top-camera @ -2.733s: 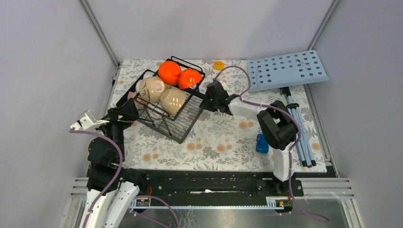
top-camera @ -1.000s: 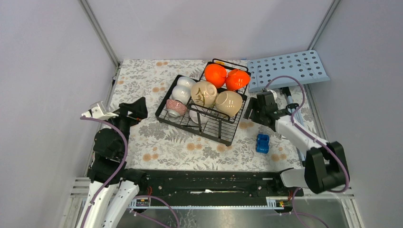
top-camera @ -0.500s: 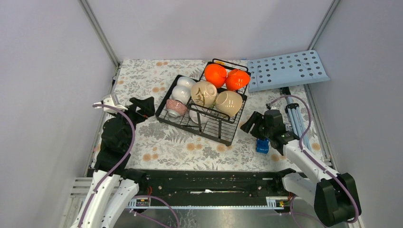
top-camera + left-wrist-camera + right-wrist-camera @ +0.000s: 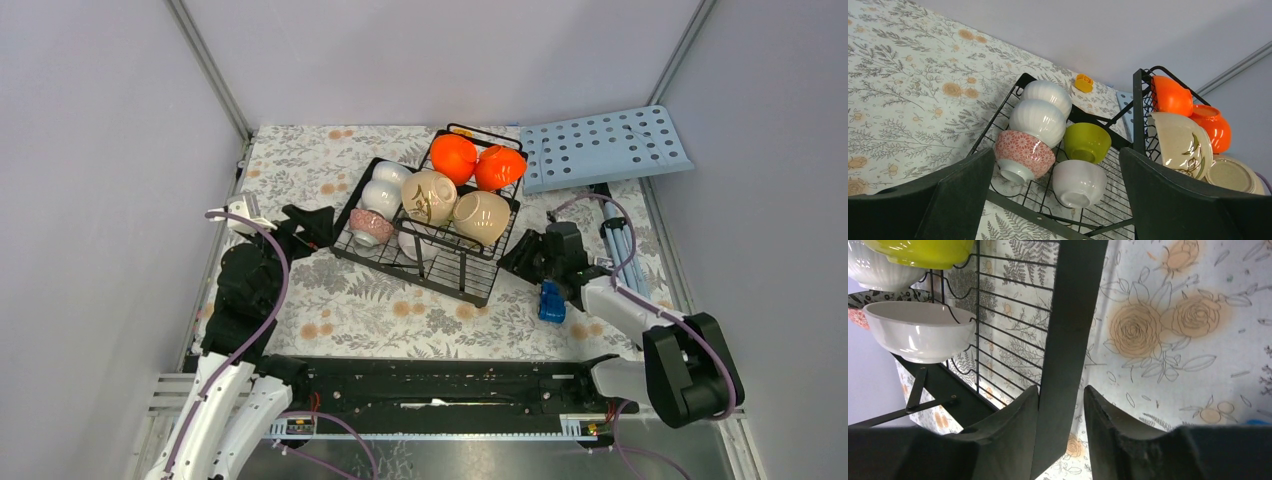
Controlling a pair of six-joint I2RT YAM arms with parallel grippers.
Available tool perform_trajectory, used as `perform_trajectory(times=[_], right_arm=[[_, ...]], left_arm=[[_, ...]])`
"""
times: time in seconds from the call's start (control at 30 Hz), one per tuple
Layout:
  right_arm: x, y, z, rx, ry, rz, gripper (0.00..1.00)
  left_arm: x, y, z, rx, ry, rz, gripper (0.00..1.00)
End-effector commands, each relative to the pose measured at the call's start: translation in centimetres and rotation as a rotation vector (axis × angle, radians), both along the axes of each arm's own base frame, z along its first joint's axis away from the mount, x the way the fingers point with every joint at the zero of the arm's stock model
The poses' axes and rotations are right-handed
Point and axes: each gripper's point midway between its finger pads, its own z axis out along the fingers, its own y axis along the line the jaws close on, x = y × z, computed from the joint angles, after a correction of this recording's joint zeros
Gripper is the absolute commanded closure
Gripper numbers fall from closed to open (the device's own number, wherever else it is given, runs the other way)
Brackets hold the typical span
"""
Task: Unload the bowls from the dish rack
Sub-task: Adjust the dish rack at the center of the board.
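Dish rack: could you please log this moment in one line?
black wire dish rack: round bowls inside; left gripper: open; right gripper: straddling rack edge

no legible txt, labels, nos. anywhere

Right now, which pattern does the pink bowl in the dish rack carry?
The pink bowl carries small white flower shapes outside; left wrist view shows it best.

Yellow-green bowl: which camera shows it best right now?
Left wrist: the yellow-green bowl shows nearly whole on the dish rack. Right wrist crops it at the top edge; top external does not clearly show it.
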Motion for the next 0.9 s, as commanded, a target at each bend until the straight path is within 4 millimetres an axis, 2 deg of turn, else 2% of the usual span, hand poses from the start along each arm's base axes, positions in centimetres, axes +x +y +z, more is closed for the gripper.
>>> perform_trajectory(times=[0.0,0.1,0.27,0.47,0.7,0.8,0.87], right_arm=[[1.7,-0.2,0.3,-0.046,-0.027,0.009,0.6],[2.4,-0.7,0.1,-0.104,-0.033,0.012,0.7],[3.9,-0.5,0.0,-0.127,-0.017,0.02,0.83],[5.4,-0.3,-0.7,-0.152,-0.01,0.022,0.9],[7.0,0.6,-0.5,-0.127,-0.028,0.033,0.91],[7.7,1.1,0.1,-0.11,-0.033,0.04,0.86],[7.7,0.8,1.3,-0.125,-0.049,0.026,0.78]], left_arm=[[0.0,-0.5,2.1,-0.017,-0.063,-0.029,0.01],[-0.1,-1.0,2.2,-0.016,-0.065,-0.057,0.01],[0.0,-1.1,2.1,-0.019,-0.063,-0.064,0.01],[-0.2,-1.2,2.2,-0.029,-0.066,-0.068,0.01],[-0.3,-1.4,2.4,-0.038,-0.071,-0.082,0.01],[-0.3,-1.4,2.4,-0.036,-0.073,-0.079,0.01],[-0.3,-1.3,2.3,-0.035,-0.072,-0.076,0.01]])
